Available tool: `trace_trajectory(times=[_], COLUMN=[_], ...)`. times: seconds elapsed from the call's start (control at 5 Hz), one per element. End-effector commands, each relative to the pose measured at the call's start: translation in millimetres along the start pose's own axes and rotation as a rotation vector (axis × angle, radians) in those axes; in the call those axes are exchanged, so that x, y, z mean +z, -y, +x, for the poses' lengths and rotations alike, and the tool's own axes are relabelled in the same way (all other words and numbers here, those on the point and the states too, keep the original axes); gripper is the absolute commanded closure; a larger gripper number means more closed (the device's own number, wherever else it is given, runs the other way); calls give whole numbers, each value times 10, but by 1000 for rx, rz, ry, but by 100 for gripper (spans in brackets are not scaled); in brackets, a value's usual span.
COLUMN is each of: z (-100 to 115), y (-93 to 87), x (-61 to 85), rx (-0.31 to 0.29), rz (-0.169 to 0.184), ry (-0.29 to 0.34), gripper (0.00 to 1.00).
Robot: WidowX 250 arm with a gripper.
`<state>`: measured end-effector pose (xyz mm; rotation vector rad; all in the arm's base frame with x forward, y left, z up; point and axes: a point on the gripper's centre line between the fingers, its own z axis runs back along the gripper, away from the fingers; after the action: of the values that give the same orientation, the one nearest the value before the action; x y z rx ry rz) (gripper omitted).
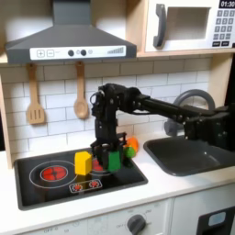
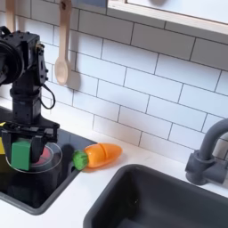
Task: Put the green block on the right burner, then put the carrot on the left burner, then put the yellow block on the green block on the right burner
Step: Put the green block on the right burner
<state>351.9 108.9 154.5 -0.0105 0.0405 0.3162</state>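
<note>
green block in the tool over the right burner, carrot and yellow block waiting

going left to right in the first exterior view: the left burner (image 1: 53, 172) lies bare near the hob's left edge; the yellow block (image 1: 83, 163) stands mid-hob, just beside the tool (image 1: 114, 157), which is clamped on the green block (image 1: 115, 159) low over the right burner (image 1: 116, 165), though whether the block touches the rings i cannot tell; the carrot (image 1: 132, 144) lies at the hob's back right corner, half on the worktop (image 1: 174, 188). the blocks look light, stiff and flat-sided, best pinched across opposite faces; the carrot looks smooth and likely to roll, so take it across the thick orange middle, not the leafy tip
</note>
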Motion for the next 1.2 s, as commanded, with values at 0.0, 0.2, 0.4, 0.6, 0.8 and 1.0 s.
trace_trajectory(times=[0.0, 0.2, 0.4, 0.6, 0.8, 1.0], z=[21, 30, 31, 32, 37, 25], y=[-4, -13, -3, 0, 11, -8], x=[-16, -7, -38, -72, 25, 186], rx=[-3, 0, -9, -30, -28, -6], rz=[5, 10, -11, -13, -6, 12], ry=[17, 36, 41, 49, 127, 224], gripper=[100, 95, 0, 0, 0, 0])
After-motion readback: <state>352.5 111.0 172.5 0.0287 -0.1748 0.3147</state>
